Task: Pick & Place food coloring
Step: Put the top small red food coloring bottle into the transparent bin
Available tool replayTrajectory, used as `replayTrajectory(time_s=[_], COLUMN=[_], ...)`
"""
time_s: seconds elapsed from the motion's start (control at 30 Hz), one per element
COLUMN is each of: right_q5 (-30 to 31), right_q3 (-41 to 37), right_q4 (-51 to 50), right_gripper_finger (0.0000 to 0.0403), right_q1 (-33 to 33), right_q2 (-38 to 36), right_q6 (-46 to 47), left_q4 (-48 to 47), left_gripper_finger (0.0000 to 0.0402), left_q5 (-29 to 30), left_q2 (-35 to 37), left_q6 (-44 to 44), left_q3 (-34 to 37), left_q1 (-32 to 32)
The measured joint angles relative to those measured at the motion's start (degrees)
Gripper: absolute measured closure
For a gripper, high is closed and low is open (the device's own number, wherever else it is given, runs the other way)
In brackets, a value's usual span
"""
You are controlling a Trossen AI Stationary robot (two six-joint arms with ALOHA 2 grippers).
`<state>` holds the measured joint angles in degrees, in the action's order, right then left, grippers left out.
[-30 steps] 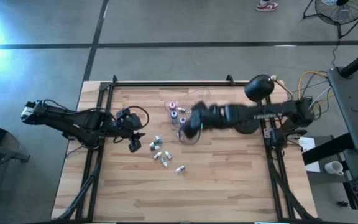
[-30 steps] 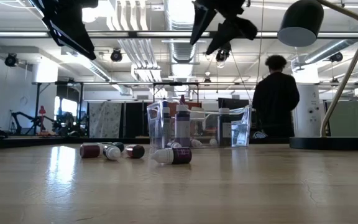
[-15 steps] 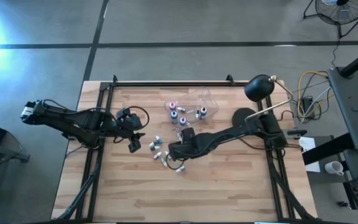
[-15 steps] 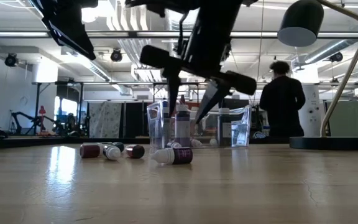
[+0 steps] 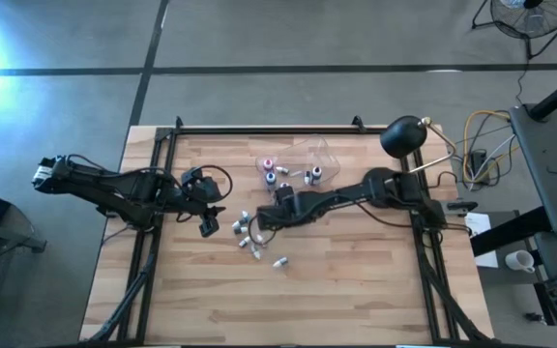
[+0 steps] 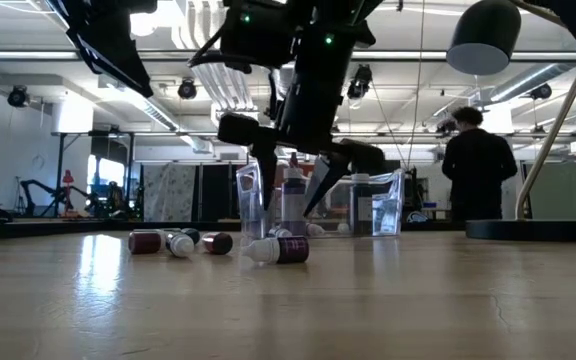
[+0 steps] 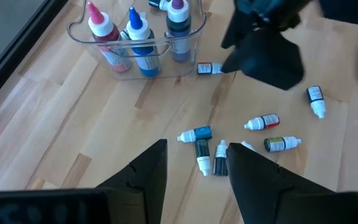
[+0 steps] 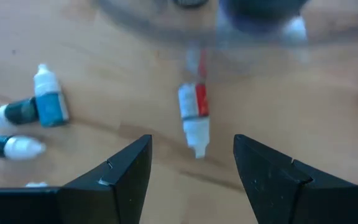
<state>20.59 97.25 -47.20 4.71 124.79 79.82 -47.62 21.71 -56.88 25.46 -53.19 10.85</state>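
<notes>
Several tiny food coloring bottles lie on their sides on the wooden table, also in the left wrist view and the low view. My right gripper hovers open just above them, near the clear tub. In its wrist view a white bottle with a red label lies ahead between the fingers, untouched. Two blue bottles lie to one side. My left gripper waits open, raised at the table's left.
The clear tub holds four larger upright bottles: red, blue, purple and dark. A black desk lamp stands at the table's far right. A person stands in the room beyond. Bare wood lies toward the near edge.
My right gripper has swung from beside the tub down and toward the near left, over the scattered bottles, then drawn back a little toward the far edge. It has stayed open. The bottles have not moved.
</notes>
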Motion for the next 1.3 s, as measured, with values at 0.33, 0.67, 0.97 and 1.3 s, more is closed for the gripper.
replayTrajectory(time_s=[0.33,0.67,0.97,1.3], right_q5=[-2.2,-1.4,0.6,-3.0], right_q3=[-0.8,-3.6,-5.6,-5.1], right_q4=[3.6,5.6,11.6,15.7], right_gripper_finger=[0.0196,0.0212,0.0213,0.0215], right_q1=[-2.4,-2.1,-1.3,-1.5], right_q2=[0.0,0.1,1.1,4.2], right_q6=[-5.0,-5.5,-9.6,-12.1], left_q4=[0.0,0.0,0.1,0.2], left_gripper_finger=[0.0262,0.0262,0.0262,0.0262], left_q5=[0.0,0.0,0.0,0.0], left_q2=[0.0,0.0,0.0,0.0], left_q6=[0.0,0.0,0.1,1.2], left_q3=[0.0,0.0,0.0,0.0], left_q1=[0.0,0.0,0.0,0.0])
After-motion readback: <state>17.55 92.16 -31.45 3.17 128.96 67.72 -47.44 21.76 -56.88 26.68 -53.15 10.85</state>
